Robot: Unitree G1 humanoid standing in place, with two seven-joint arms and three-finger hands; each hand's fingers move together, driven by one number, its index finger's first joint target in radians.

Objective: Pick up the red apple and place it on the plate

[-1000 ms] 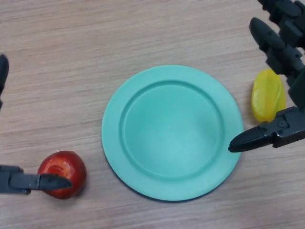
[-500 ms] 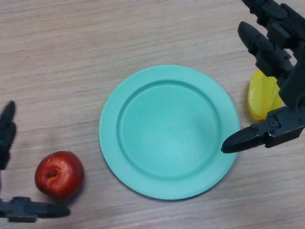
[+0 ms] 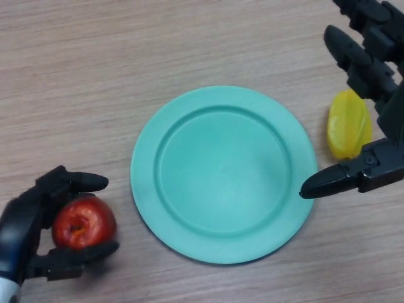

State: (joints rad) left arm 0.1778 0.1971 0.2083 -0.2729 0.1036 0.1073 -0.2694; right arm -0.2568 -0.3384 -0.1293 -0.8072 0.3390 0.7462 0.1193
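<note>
Left hand (image 3: 28, 230) curled round apple (image 3: 83, 223), fingers above, thumb below; plate (image 3: 222, 173) lay just right. Right hand (image 3: 372, 136) spread, idle.

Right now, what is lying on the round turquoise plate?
Nothing rests on the round turquoise plate. The right hand has one fingertip over its rim, hiding a small patch. The red apple sits beside it, in the left hand.

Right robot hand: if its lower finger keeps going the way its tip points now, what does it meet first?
The right robot hand points its lower finger toward the view's left, at the rim of the green plate. The plate comes first, though its height above the rim is unclear. The yellow fruit lies behind it.
</note>
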